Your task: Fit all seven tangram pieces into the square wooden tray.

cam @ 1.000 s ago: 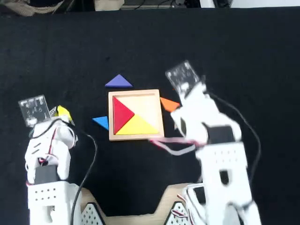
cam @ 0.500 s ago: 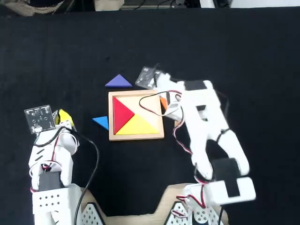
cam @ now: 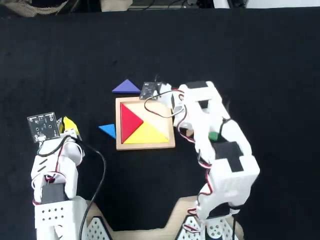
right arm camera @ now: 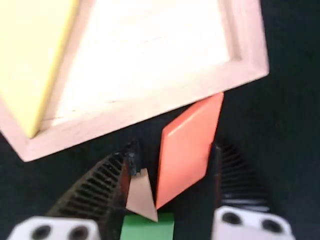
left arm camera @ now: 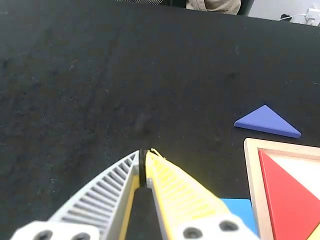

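Note:
The square wooden tray holds a red triangle and a yellow triangle. A purple triangle lies just behind it, and a small blue triangle lies to its left. My right gripper is open by the tray's right edge, its fingers on either side of the orange parallelogram on the cloth. In the high view the right arm covers that piece. My left gripper is shut and empty, left of the tray, also seen as left gripper.
Black cloth covers the table, with open room behind and to the far right. A green bit and a tan bit show at the right gripper's base; I cannot tell what they are. Arm bases stand at the front edge.
The right arm has swung left and forward to the tray's right edge, and its gripper now straddles the orange piece. The left arm has barely moved.

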Controlling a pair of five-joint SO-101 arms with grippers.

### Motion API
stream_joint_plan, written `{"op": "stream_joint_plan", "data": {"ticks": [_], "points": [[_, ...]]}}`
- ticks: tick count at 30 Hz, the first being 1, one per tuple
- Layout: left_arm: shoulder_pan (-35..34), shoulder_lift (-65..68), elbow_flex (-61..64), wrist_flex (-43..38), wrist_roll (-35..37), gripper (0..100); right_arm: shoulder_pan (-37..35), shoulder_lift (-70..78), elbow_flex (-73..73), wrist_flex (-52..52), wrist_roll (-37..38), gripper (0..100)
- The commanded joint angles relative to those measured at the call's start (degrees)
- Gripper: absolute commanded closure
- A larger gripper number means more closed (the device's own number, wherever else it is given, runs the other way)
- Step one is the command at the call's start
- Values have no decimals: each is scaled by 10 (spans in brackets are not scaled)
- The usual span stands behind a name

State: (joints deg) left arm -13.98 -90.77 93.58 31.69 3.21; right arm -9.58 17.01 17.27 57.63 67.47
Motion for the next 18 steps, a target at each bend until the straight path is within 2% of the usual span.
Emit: {"op": "stream_joint_plan", "data": {"ticks": [1,10,15,18], "points": [[7,-3,-2,-13,-4,970,7,3,-32,-12,15,790],[15,-3,-2,-13,-4,970,34,19,-29,-62,25,796],[54,-7,10,-12,-48,970,37,46,-51,-60,49,858],[58,-7,11,-13,-50,970,47,44,-71,-61,49,882]]}}
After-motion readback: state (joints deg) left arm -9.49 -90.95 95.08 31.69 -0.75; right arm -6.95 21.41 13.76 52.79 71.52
